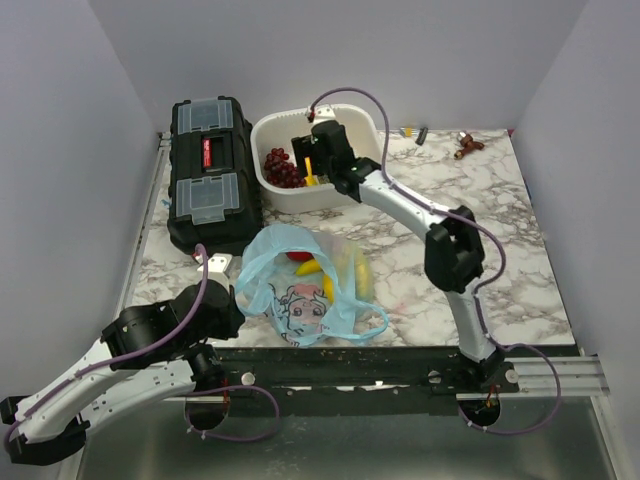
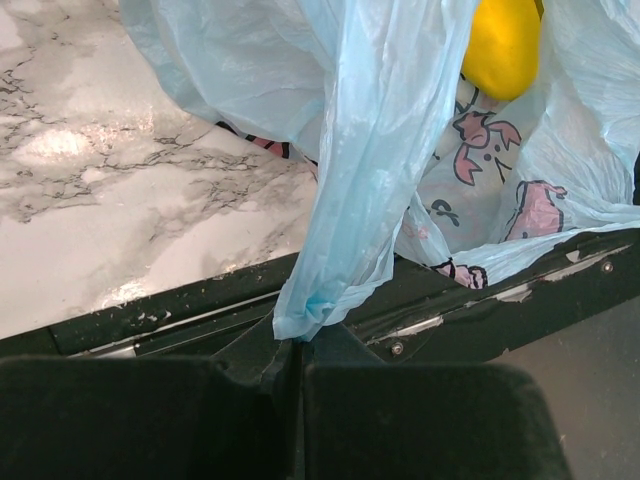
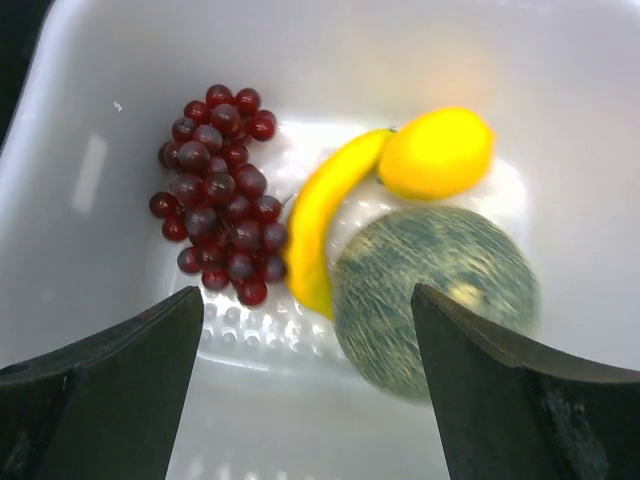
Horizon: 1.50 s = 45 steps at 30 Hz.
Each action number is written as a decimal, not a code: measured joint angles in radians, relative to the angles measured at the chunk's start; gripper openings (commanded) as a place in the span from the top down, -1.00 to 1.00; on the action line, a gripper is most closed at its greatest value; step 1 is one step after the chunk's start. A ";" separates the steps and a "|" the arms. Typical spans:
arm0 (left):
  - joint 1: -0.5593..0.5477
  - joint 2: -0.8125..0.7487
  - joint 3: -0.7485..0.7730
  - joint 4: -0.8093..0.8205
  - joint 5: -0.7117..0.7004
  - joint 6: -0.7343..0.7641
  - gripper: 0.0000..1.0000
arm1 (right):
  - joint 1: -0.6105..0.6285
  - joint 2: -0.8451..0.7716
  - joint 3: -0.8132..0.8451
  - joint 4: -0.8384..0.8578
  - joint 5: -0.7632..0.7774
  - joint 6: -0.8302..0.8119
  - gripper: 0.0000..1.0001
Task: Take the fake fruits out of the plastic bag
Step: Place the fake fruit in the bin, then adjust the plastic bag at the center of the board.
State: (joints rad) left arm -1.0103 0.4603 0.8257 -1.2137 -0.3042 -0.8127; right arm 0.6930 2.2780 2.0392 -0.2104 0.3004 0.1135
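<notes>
Right gripper (image 3: pixel 305 300): spread above round dull-green plastic melon (image 3: pixel 435 290), likely a drop-off.
Left gripper (image 2: pixel 297 350): bottom centre, pinching translucent light-blue bag (image 2: pixel 350 150) steady.

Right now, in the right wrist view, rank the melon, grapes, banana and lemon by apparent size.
1. Melon, clearly largest.
2. Grapes.
3. Banana and lemon look close: the banana is longer, the lemon fatter, so I won't rank them.

The toolbox (image 1: pixel 208 170) sits at the table's (image 1: pixel 500 220) rear left, the tub (image 1: pixel 320 198) just right of it. In the tub: grape bunch (image 3: pixel 220 195) left, banana (image 3: pixel 318 225) centre, melon (image 3: pixel 435 295) right, lemon (image 3: pixel 437 152) behind the melon. The plastic bag (image 1: pixel 300 305) lies before both, bananas (image 1: pixel 326 288) inside.
</notes>
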 measured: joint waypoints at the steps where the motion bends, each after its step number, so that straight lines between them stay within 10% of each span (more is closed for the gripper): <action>1: 0.000 0.000 0.000 0.000 0.000 0.000 1.00 | 0.000 -0.062 -0.057 0.005 0.012 0.003 -0.74; 20: 0.000 0.035 0.000 0.000 0.000 0.000 1.00 | 0.004 -0.897 -1.178 0.026 -0.049 0.279 -0.70; 34: 0.000 0.035 0.000 0.000 0.000 0.000 1.00 | 0.232 -1.160 -0.971 -0.166 -0.235 0.224 -0.69; 45: 0.000 0.042 0.000 0.000 0.000 0.000 1.00 | 0.572 -0.901 -0.978 -0.078 -0.206 0.145 -0.50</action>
State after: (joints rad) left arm -1.0103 0.5026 0.8257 -1.2140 -0.3042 -0.8127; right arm 1.2652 1.3769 1.0611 -0.2882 0.0944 0.2581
